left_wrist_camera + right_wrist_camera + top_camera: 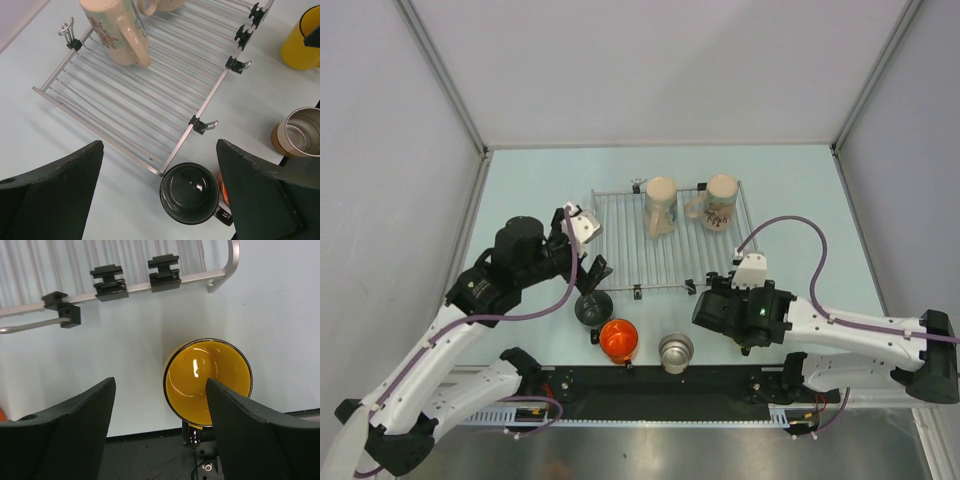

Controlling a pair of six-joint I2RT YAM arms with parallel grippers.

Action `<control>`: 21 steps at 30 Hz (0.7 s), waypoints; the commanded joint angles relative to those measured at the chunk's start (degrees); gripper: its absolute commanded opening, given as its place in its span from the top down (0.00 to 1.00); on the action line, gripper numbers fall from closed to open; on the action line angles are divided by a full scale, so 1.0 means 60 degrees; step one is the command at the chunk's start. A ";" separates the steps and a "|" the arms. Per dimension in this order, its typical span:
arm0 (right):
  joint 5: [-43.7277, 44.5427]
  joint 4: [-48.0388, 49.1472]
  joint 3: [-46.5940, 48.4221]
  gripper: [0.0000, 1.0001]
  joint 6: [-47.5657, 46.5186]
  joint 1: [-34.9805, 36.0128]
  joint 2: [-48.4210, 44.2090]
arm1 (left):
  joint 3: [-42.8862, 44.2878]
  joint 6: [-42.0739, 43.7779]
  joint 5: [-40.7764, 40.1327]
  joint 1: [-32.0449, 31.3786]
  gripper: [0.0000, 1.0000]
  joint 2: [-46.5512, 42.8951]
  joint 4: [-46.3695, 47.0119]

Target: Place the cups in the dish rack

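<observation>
Hovering spread wide, the left gripper [159,150] hung above a round dark grey-green mug [190,192], the right gripper [160,382] likewise spread above a glossy yellow mug [195,385].

Cream cups [661,205] on dish rack [620,245]; green [190,192], orange [618,339], steel [676,351], yellow cups [207,380] upright beside.

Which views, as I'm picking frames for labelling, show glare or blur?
Top external: even light, sharp, soft shadows; the orange cup looks oversaturated. Left wrist: sharp, small highlights inside the dark cup. Right wrist: a bright glare streak inside the yellow cup.
</observation>
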 commanded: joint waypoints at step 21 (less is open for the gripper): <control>-0.1429 0.3303 -0.2302 0.67 -0.0518 -0.1099 0.0769 | -0.0014 0.0117 -0.0074 0.0106 0.00 -0.0027 0.0486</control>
